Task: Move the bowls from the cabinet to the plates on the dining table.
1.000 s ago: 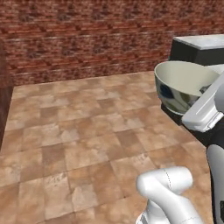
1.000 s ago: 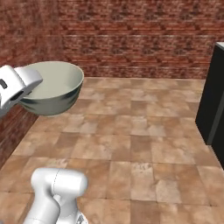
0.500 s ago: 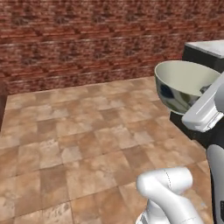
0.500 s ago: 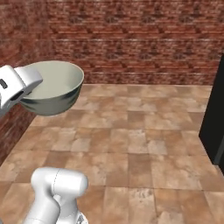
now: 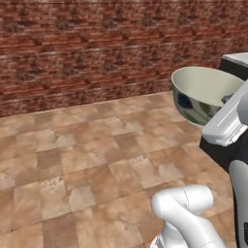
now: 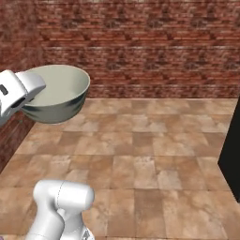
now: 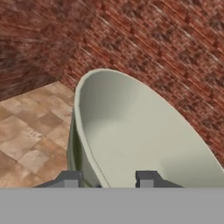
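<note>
Bowl (image 7: 144,144) rim between hand (image 7: 108,179) fingertips — far edge cropped

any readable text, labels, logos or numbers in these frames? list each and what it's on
None. No words, numbers, logos or signs are readable in any view.
The bowl held by the tool is plain, with no print or mark.
The brick wall and the tiled floor carry only texture, no lettering.

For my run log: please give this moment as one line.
phase: carry | held: bowl, upright | jaws: shut on rim | below: tile floor | behind: brick wall
</note>
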Controlling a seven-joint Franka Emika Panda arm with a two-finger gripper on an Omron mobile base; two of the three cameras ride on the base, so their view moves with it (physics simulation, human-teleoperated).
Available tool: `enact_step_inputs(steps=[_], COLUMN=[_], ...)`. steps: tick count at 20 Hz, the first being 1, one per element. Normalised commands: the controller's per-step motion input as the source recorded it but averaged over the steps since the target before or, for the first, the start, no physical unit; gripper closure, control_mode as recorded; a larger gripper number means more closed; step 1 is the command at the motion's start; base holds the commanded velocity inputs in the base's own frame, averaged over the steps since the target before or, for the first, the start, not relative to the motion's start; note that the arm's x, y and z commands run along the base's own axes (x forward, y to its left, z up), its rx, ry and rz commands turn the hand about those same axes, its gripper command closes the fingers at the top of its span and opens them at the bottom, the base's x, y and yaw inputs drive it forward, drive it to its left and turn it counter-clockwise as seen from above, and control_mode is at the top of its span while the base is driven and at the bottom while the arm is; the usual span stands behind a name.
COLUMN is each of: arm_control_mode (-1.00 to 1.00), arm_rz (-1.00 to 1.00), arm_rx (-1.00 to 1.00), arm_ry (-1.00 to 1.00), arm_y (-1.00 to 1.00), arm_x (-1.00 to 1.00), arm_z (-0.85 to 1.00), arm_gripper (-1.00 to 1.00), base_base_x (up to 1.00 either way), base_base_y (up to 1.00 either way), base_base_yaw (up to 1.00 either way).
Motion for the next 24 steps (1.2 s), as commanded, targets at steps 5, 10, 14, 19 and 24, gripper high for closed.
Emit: enact_step_inputs(steps=[5, 10, 14, 19, 24], arm_control_mode=[1.0, 1.0, 1.0, 1.0, 1.0], arm_rz=[0.0, 0.0, 0.0, 0.0, 0.0], arm_rx=[0.0, 0.0, 0.0, 0.0, 0.0], arm_ry=[0.0, 0.0, 0.0, 0.0, 0.0], arm_y=[0.0, 0.0, 0.0, 0.0, 0.0], arm_x=[0.0, 0.0, 0.0, 0.0, 0.0], arm_z=[0.0, 0.0, 0.0, 0.0, 0.0], arm_gripper=[1.0, 1.0, 1.0, 1.0, 1.0], base_base_x=[1.0, 1.0, 1.0, 1.0, 1.0], base_base_y=[0.05, 0.09, 0.05, 0.1, 0.09], base_base_yaw=[-0.12, -0.13, -0.13, -0.13, -0.14])
